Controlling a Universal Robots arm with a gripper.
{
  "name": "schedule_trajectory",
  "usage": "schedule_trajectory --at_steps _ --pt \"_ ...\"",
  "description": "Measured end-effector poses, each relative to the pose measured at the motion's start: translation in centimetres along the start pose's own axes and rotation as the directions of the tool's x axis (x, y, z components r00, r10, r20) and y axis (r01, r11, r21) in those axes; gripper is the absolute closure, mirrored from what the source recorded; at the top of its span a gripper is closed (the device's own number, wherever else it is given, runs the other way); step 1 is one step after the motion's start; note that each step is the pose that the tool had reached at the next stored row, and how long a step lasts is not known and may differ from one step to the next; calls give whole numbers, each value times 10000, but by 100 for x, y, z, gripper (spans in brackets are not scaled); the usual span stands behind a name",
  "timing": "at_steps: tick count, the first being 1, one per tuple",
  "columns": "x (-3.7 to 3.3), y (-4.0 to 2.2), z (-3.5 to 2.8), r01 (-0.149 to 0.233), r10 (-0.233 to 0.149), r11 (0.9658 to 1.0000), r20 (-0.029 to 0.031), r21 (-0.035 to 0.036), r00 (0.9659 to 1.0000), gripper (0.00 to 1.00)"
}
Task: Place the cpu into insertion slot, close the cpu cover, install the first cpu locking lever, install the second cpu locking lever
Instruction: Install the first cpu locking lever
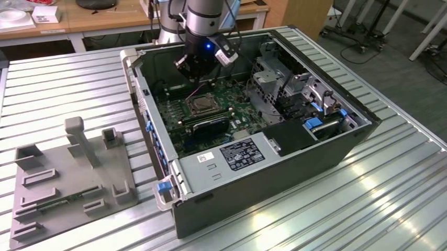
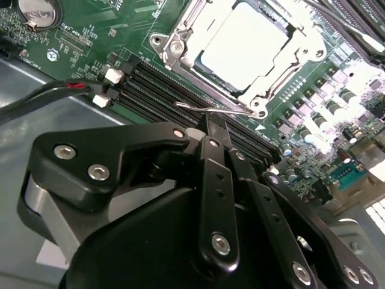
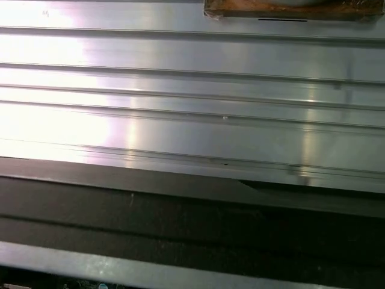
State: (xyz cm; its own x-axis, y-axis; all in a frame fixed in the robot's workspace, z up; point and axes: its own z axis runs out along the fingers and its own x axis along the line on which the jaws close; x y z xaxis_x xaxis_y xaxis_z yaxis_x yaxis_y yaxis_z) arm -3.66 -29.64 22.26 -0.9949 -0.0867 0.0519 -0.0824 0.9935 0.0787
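The cpu (image 2: 243,43) lies flat in the insertion slot (image 1: 198,104) on the green board, its pale metal top showing through the window of the cpu cover (image 2: 304,51). The silver cover lies down over it. A thin wire locking lever (image 2: 204,109) runs along the socket's edge beside the memory slots. My gripper (image 2: 216,126) hangs inside the open computer case (image 1: 349,144), just above the board, with its black fingers (image 2: 212,158) shut together and their tips right at that lever. In the exterior view my gripper (image 1: 198,70) sits a little behind the socket.
Long black memory slots (image 2: 162,90) run beside the socket, and a coin battery (image 2: 37,12) sits further off. A metal drive cage (image 1: 279,86) fills the case's right side. A grey fixture plate (image 1: 70,178) stands on the ribbed metal table (image 3: 180,84).
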Motion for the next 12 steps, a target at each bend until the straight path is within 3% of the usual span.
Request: schedule_trajectory --at_steps 12 --pt "-73 -15 122 -2 2 10000 -10 16 10000 89"
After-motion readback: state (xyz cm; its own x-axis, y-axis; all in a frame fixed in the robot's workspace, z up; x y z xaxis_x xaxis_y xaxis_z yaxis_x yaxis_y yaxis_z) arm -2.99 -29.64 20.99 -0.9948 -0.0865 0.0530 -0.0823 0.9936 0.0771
